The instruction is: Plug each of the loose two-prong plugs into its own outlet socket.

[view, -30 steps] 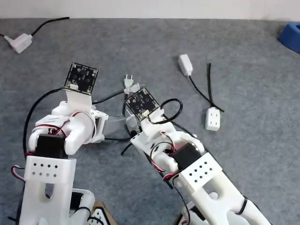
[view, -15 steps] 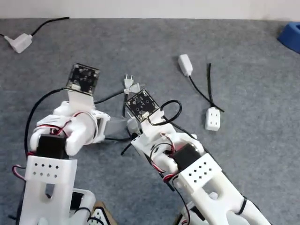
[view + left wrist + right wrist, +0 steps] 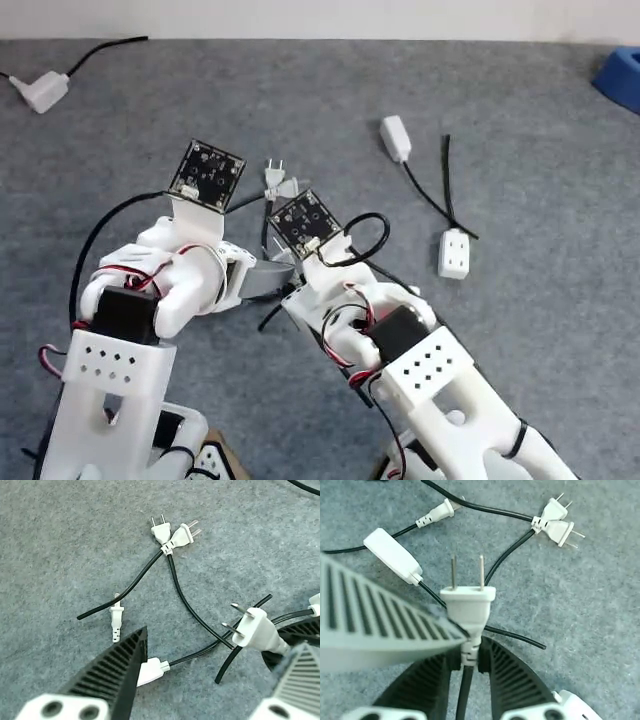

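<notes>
R gripper (image 3: 469,654): black fingers are pinched tight on the neck of a white two-prong plug (image 3: 468,605), right where its black cord enters. The plug is held off the carpet. It has a flat white body and two bare metal prongs, approx. parallel, pointed straight away from the wrist. In the L wrist view it's seen off to one side, gripped from behind.

L gripper (image 3: 224,639) is spread wide, nothing held. Its black finger (image 3: 120,670) is just beside a white oblong block (image 3: 150,671) on a cord. Its grey ribbed finger (image 3: 300,680) is close by the held plug.

Vs 1 s ago: L arm has been swung in toward the R arm, so the L camera board (image 3: 207,175) is now nearer the R camera board (image 3: 305,222). R arm is kept still w/ the plug.

Around: a pair of white plugs (image 3: 172,532) is lying w/ necks touching and prongs fanned apart, black cords trailing. A slim plug (image 3: 116,622) is lying alone nearby. Loose cords are crossed beneath the held plug.

Further out on the grey carpet (image 3: 520,330), three white pieces are seen: one outlet socket (image 3: 396,137), a second socket (image 3: 455,253) w/ a black cord beside it, and a third socket (image 3: 40,92) at the far corner. All are well apart from the held plug. A blue object (image 3: 620,78) is at the edge.

In the way: in the R wrist view the plug's lower side is partly covered by the grey finger.
</notes>
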Tool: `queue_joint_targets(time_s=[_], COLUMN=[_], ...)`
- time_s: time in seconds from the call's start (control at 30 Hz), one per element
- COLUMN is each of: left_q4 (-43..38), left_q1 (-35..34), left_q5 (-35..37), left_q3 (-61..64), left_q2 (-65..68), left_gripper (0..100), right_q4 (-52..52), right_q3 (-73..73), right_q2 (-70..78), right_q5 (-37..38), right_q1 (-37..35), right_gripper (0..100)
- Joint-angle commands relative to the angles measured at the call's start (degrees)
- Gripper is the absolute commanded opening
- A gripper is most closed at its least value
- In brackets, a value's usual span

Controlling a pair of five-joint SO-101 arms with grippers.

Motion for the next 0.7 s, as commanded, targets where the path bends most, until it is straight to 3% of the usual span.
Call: queue_joint_targets(time_s=[0.0,0.37,0.67], left_q4=[-1.41,-16.0,-17.32], left_q1=[-0.13,-6.2,-6.11], left_q5=[0.0,-2.46,-2.29], left_q3=[0.31,14.2,16.31], left_q2=[-0.48,-0.48,-0.48], left_gripper=[42,42,42], right_q4=[1.71,5.93,16.04], right_q3=[-1.01,-4.79,-18.07], right_q2=[-1.8,-1.98,-1.45], right_q5=[-0.53,-0.44,1.49], right_q1=[-0.92,-1.1,-1.1], right_gripper=[0.6,0.6,0.6])
